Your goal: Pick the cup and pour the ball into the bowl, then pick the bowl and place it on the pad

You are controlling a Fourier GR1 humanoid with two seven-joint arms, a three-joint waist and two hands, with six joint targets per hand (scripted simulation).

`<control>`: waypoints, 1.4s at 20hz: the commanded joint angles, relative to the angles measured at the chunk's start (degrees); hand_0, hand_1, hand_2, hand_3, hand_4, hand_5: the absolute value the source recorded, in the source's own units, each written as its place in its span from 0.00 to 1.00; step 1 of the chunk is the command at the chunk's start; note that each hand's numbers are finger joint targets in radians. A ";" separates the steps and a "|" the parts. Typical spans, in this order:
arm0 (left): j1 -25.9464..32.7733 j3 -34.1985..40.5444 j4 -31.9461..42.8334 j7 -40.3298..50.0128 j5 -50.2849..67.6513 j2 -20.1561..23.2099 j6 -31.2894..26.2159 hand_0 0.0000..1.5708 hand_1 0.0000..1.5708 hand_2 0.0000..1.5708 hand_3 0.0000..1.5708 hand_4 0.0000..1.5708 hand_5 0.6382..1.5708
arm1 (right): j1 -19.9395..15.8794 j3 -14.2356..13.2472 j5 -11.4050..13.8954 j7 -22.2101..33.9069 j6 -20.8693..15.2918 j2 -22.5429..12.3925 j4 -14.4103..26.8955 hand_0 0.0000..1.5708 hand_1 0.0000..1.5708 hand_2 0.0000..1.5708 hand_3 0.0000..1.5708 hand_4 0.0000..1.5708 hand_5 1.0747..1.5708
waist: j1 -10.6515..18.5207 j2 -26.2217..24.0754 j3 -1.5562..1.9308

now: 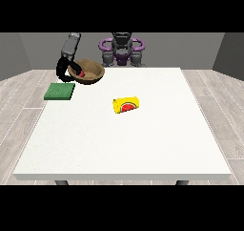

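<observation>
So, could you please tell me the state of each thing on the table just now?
Bowl: upright, raised above the table, red ball inside.
Cup: lying on its side on the table, no hand on it.
Pad: flat on the table, nothing resting on it.
Hand at the view's left: curled round the bowl's rim.

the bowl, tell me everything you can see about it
The bowl is brown and looks wooden, round and shallow, with a lighter inside. It is tilted, its opening turned toward the camera, and seems lifted off the table near the far left corner, just beyond the green pad. A small red thing, likely the ball, lies inside near the left rim. The black hand at the view's left curls round that left rim, holding it. Nothing else touches it.
</observation>
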 commanded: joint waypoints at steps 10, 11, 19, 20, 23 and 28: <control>-2.10 -1.64 -5.62 1.50 -0.03 0.17 4.33 0.00 0.00 0.00 0.00 0.00 0.96 | -9.07 -6.40 -0.62 -8.81 5.51 -9.45 15.97 1.00 1.00 1.00 1.00 0.83 0.91 | -0.24 5.16 0.26; 0.60 -0.97 -4.67 -1.05 -0.53 0.68 3.35 0.00 0.00 0.00 0.00 0.00 0.96 | -7.25 -6.56 -0.71 -9.94 7.23 -11.04 15.26 1.00 1.00 1.00 1.00 0.83 0.92 | -1.02 4.42 0.21; 0.13 1.29 -3.63 -0.96 1.35 5.11 1.17 0.00 0.00 0.00 0.00 0.01 0.96 | -10.11 -11.09 -4.85 -15.75 10.96 -13.20 22.33 1.00 1.00 1.00 0.64 0.83 0.94 | -0.63 8.61 0.19; 2.03 1.26 -4.58 -0.80 0.82 3.80 3.60 0.00 0.00 0.00 0.00 0.09 0.96 | -8.04 -11.98 -5.76 -17.42 15.33 -16.11 23.98 1.00 1.00 1.00 0.60 0.82 0.94 | -2.33 6.68 0.21; 0.71 0.07 -10.27 1.14 1.86 3.20 3.88 0.00 0.00 0.00 0.00 0.10 0.96 | -11.33 -14.17 -5.64 -20.24 16.60 -20.43 30.43 1.00 1.00 1.00 0.45 0.82 0.96 | 0.21 9.66 0.30; -0.94 0.33 -11.96 2.42 3.91 4.60 2.29 0.00 0.00 0.00 0.00 0.00 0.96 | -13.24 -13.01 -2.67 -24.32 11.41 -18.82 33.09 1.00 1.00 1.00 0.13 0.82 0.97 | 1.51 12.63 0.23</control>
